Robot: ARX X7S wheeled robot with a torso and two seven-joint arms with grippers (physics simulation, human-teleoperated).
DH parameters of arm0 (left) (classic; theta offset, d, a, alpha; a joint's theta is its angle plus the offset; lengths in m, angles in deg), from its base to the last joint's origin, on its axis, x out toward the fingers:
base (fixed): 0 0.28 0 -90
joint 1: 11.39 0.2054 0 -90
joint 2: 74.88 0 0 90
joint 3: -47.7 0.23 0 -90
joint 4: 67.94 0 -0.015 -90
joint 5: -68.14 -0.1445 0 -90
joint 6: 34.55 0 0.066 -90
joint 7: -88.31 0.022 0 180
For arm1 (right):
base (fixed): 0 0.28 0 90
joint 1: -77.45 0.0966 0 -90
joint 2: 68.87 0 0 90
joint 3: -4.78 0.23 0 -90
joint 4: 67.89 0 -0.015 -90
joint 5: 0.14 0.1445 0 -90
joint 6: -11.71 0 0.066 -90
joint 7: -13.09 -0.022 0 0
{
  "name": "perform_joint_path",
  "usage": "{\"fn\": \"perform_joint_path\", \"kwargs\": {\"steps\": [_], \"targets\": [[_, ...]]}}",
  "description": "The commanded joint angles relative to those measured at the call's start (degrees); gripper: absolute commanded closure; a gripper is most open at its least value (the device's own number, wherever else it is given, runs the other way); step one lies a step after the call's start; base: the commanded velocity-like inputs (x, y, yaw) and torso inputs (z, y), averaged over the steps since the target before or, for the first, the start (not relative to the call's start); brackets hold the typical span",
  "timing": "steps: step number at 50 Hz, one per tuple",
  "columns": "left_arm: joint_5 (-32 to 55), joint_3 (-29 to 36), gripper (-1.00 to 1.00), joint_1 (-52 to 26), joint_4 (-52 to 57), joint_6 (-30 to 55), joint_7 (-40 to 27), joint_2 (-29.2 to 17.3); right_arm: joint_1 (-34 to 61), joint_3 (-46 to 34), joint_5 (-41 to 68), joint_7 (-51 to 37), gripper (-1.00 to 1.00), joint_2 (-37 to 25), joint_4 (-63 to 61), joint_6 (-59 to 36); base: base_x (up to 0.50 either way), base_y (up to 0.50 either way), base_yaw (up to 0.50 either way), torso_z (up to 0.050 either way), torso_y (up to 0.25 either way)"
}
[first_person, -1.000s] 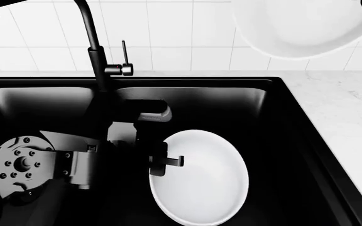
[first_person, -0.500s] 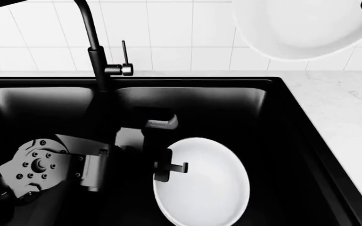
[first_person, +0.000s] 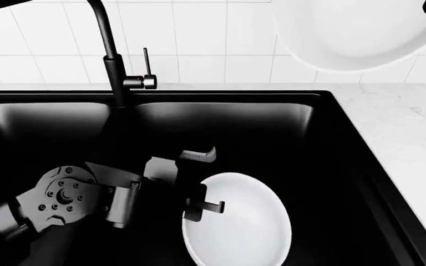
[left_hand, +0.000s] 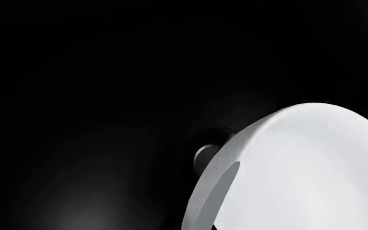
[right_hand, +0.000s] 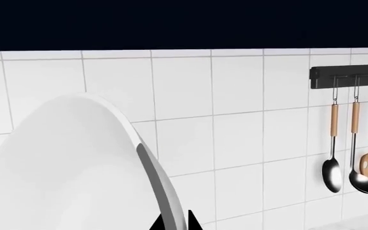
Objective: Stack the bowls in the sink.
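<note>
While you read these views, treat each judgement as inferred from the renders alone.

Left wrist view: the lower bowl (left_hand: pixel 299 172) fills one corner, seen edge-on against the dark sink (left_hand: pixel 75 96); a round metal drain strainer (left_hand: pixel 204 154) shows just beside its rim. You can see a finger of the tool here.

Head view: your left tool (first_person: pixel 202 208) is clamped on the near-left rim of the lower bowl (first_person: pixel 243 227), which sits low in the right basin of the sink (first_person: pixel 331 111). The raised bowl (first_person: pixel 354 33) hangs high at the upper right, before the tiled wall, well apart from the lower one. The faucet (first_person: pixel 113 61) stands by the divider; the worktop (first_person: pixel 405 144) lies to the right.

Right wrist view: your right tool (right_hand: pixel 174 223) pinches the rim of the raised bowl (right_hand: pixel 63 167); hanging utensils (right_hand: pixel 350 148) are on the wall.

Progress: both bowls gripped, neither nested; stacking remains.

Room: open air between the bowls; the basin's right wall and the faucet are the nearest edges.
</note>
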Motion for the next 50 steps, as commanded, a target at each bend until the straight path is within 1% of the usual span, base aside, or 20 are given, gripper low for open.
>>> {"fn": "perform_joint_path", "kwargs": {"steps": [1, 23, 50], "targets": [[-0.89, 0.5, 1.0, -0.65, -1.57, 0.59, 0.35, 1.3, 0.17, 0.57, -0.57, -0.01, 1.0, -0.05, 0.01, -0.11, 0.0, 0.0, 0.0, 0.0, 0.0], [-3.51, 2.94, 1.0, -1.72, -5.04, 2.81, 0.9, 3.59, -0.2, 0.83, -0.79, 0.48, 1.0, -0.19, 0.31, -0.11, 0.0, 0.0, 0.0, 0.0, 0.0], [-6.77, 4.99, 1.0, -0.68, -8.71, 3.39, 4.21, 5.73, -0.8, 1.2, -0.87, 0.58, 1.0, -0.4, 0.14, 0.13, 0.0, 0.0, 0.0, 0.0, 0.001]]}}
